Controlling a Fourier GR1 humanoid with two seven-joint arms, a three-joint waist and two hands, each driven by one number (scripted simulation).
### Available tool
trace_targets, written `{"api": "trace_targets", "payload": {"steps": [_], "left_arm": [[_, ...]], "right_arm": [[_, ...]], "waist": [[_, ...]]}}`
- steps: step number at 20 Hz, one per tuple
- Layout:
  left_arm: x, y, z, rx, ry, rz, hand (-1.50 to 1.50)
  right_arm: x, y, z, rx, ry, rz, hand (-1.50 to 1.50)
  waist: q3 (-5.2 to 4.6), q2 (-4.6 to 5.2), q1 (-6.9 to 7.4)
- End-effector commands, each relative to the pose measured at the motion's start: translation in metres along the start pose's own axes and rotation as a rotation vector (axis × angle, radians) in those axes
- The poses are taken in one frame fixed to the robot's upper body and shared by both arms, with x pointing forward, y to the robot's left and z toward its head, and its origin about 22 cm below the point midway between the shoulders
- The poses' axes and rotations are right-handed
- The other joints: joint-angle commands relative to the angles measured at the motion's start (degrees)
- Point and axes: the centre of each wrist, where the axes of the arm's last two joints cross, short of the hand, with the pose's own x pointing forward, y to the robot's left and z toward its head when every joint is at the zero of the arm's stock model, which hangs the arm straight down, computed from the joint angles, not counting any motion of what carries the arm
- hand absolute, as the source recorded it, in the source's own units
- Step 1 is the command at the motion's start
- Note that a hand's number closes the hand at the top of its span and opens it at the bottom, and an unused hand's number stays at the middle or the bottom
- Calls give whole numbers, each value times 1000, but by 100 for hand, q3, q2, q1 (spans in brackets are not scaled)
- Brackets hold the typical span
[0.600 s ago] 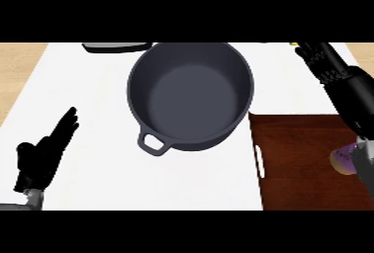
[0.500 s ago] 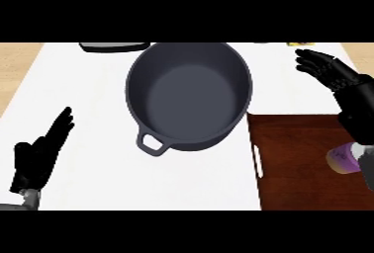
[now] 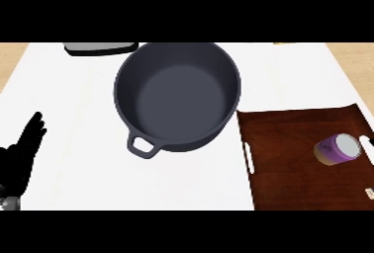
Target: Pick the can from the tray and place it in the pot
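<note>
Right now the purple can stands upright on the brown tray, at 3 o'clock from the dark pot. Over at 9 o'clock, the left hand rests with fingers straight and released. No right hand shows.

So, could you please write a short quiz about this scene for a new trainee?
1. True or false: the can is already inside the pot.
2. The can stands on: A) the white counter, B) the brown tray, C) the pot's handle.
3. Which hand shows in the head view, and where?

Key:
1. False; the pot holds nothing.
2. B.
3. Only the left hand, open, resting at the view's left edge.
</note>
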Motion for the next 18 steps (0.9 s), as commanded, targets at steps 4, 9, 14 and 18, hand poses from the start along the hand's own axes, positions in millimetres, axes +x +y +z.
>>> {"api": "trace_targets", "payload": {"steps": [4, 9, 14, 18], "left_arm": [[9, -14, -5, -17, -32, -13, 0], [18, -9, -14, -39, -29, -22, 0], [18, -4, -3, -51, -25, -11, 0], [14, -23, 3, -69, -41, -12, 0]], "right_arm": [[-82, -42, 80, -157, -41, 43, -150], [-59, -67, 68, 40, 29, 124, -150], [-6, -93, 20, 186, 107, 221, -150], [21, -68, 5, 351, 215, 366, -150]], "waist": [[-30, 15, 348], [-36, 26, 416], [-39, 26, 514], [-46, 52, 636]]}}
